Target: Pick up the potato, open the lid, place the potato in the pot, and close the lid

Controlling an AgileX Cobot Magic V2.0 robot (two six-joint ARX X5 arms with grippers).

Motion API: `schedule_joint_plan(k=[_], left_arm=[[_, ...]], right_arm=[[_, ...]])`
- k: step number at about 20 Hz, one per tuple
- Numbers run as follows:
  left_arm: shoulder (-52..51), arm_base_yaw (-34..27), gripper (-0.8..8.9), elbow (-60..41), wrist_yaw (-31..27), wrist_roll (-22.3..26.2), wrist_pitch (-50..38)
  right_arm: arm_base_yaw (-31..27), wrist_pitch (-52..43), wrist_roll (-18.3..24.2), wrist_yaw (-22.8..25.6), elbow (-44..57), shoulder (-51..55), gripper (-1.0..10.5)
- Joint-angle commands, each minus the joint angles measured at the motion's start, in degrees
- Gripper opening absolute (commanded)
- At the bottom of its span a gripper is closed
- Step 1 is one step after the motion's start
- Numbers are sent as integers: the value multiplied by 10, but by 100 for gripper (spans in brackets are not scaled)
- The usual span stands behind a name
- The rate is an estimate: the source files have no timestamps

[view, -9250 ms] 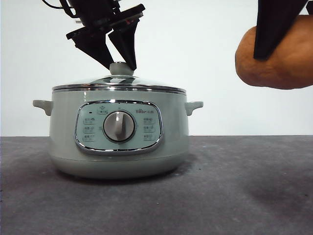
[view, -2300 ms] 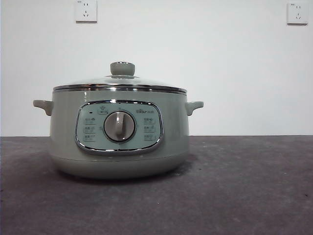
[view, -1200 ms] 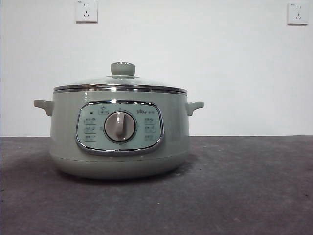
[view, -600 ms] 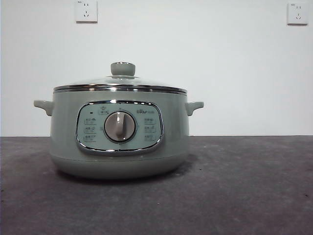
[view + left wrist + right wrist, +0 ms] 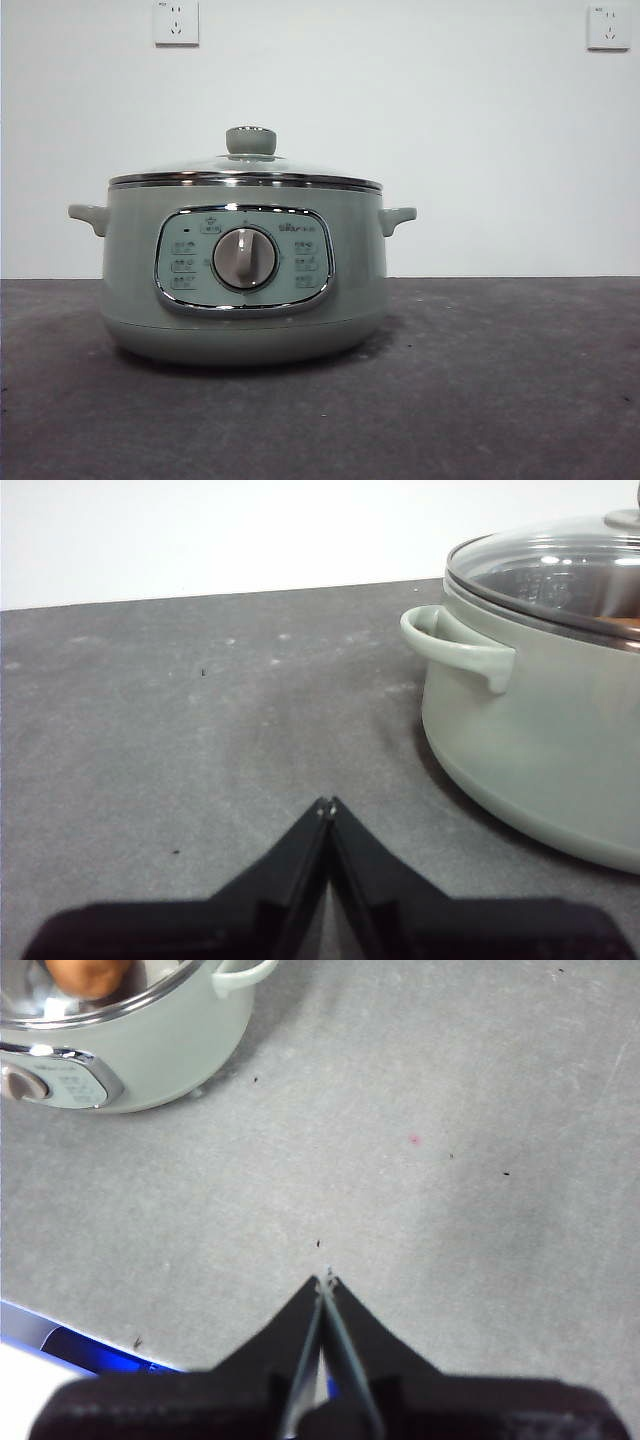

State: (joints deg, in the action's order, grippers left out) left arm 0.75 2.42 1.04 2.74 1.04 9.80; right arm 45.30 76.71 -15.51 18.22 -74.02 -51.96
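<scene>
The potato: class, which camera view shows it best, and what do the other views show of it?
The right wrist view shows the potato best: an orange-brown lump seen through the lid, inside the pot. The left wrist view shows only a thin orange sliver under the glass. The front view shows none of it, since the pot's wall hides it.

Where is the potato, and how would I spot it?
Find the big green pot on the dark table. Look down through its glass lid: the potato lies inside, the only orange-brown thing there.
</scene>
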Motion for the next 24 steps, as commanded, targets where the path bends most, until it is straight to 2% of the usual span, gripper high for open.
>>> schedule_joint_plan(k=[1, 9, 10, 12, 14, 17, 19, 22, 24], left_arm=[[7, -1, -1, -6, 2, 7, -4], [34, -1, -1, -6, 3, 7, -4], [37, -1, -1, -6, 3, 7, -4], [40, -1, -1, -6, 2, 7, -4], [42, -1, -1, -6, 2, 7, -4], [43, -1, -1, -6, 3, 7, -4], [44, -1, -1, -6, 2, 7, -4], [44, -1, -1, -6, 2, 7, -4], [44, -1, -1, -6, 3, 7, -4]], right_arm=[[1, -2, -6, 3, 5, 0, 1], [0, -3, -4, 3, 5, 0, 1], [-11, -1, 22, 15, 5, 3, 1], [-65, -30, 72, 17, 13, 23, 1], [-144, -144, 109, 16, 65, 76, 1], [-275, -375, 111, 13, 231, 213, 1], [-341, -479, 114, 13, 349, 297, 1], [-406, -572, 119, 9, 503, 394, 1], [-437, -606, 119, -34, 583, 448, 1]])
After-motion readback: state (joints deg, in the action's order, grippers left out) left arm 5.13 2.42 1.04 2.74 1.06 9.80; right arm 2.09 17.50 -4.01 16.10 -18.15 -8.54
